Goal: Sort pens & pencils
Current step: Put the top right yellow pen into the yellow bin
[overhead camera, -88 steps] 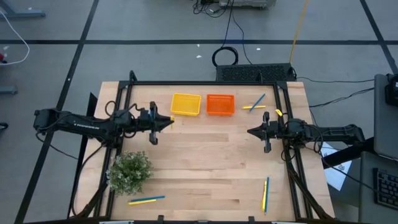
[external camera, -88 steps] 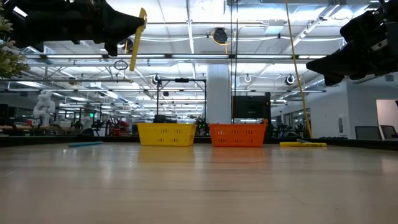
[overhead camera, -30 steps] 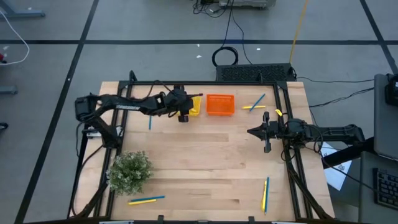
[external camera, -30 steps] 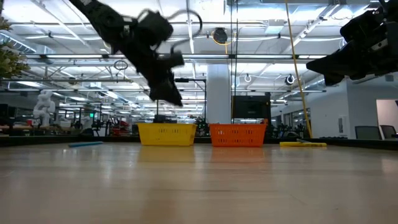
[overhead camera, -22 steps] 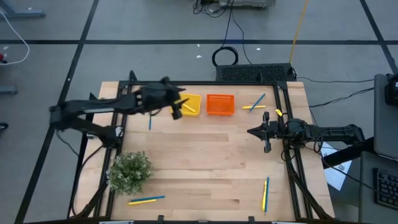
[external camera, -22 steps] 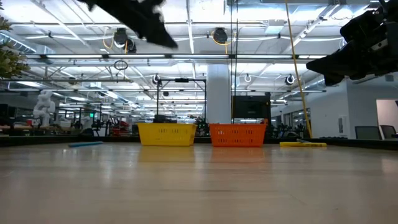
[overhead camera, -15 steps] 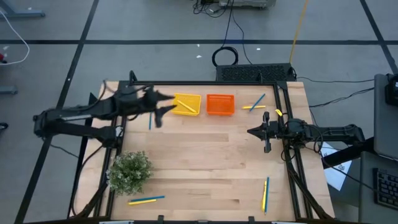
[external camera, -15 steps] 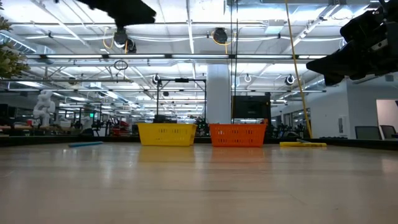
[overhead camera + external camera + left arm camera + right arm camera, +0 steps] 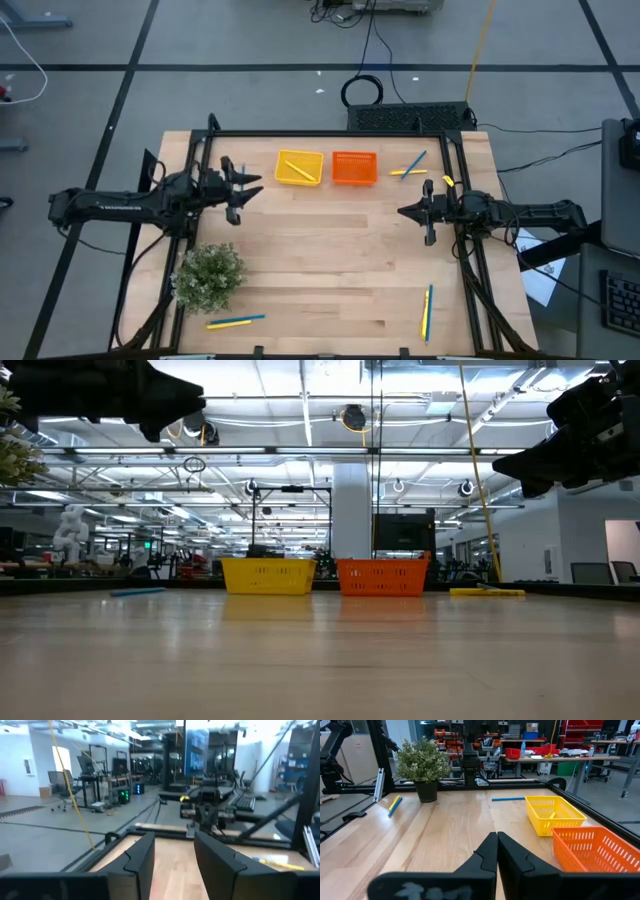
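Wooden table (image 9: 330, 260) with trays (image 9: 299, 168), pencils (image 9: 427, 310), plant (image 9: 209, 276).

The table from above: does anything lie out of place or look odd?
Nothing is spilled or broken. One yellow pencil lies in the yellow tray; the orange tray looks empty. Loose pairs still lie beside it, by the plant, and at the right edge.

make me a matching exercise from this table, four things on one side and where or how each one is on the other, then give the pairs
Things:
1. yellow pencil
2. orange tray
3. left gripper
4. right gripper

Places or states:
A. shut, holding nothing, at the table's right side
B. lying inside the yellow tray
C. open and empty, beside the yellow tray
D. standing just right of the yellow tray, nothing showing in it

Pairs: 1-B, 2-D, 3-C, 4-A
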You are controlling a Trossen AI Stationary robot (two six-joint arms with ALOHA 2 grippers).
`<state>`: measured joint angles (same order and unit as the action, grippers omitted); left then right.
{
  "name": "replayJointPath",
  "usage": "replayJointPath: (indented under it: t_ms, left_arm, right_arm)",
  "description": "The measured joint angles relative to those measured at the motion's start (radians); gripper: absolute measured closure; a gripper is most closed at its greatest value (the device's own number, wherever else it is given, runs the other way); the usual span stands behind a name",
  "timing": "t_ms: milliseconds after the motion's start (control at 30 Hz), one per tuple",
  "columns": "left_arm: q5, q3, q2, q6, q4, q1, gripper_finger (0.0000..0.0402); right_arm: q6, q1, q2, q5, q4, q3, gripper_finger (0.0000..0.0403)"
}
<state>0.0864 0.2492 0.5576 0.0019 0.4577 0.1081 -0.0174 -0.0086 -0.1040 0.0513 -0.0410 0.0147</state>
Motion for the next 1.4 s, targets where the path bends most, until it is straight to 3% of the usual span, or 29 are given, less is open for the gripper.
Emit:
replayJointPath:
  t_ms: [633, 800, 933, 1133, 1267, 1400]
  left_arm:
    - [-0.008, 0.004, -0.003, 0.019, -0.015, 0.000, 0.0259]
    - [-0.008, 0.004, -0.003, 0.020, -0.015, 0.000, 0.0259]
    - [-0.008, 0.005, -0.003, 0.021, -0.016, 0.000, 0.0259]
    - [-0.008, 0.005, -0.003, 0.021, -0.010, 0.000, 0.0259]
    - [-0.008, 0.005, -0.003, 0.020, -0.011, 0.000, 0.0259]
    - [-0.008, 0.005, -0.003, 0.020, -0.011, 0.000, 0.0259]
  right_arm:
    - [0.003, 0.000, 0.000, 0.000, -0.008, 0.000, 0.0403]
    - [-0.169, 0.003, -0.002, 0.005, -0.110, 0.000, 0.0403]
    - [-0.212, 0.006, -0.020, 0.000, -0.279, 0.000, 0.0403]
    - [-0.201, 0.013, -0.179, 0.011, -0.598, 0.000, 0.0403]
    - [-0.199, 0.000, -0.381, 0.111, -0.850, 0.022, 0.0403]
    - [-0.225, -0.049, -0.577, 0.176, -0.715, 0.144, 0.0403]
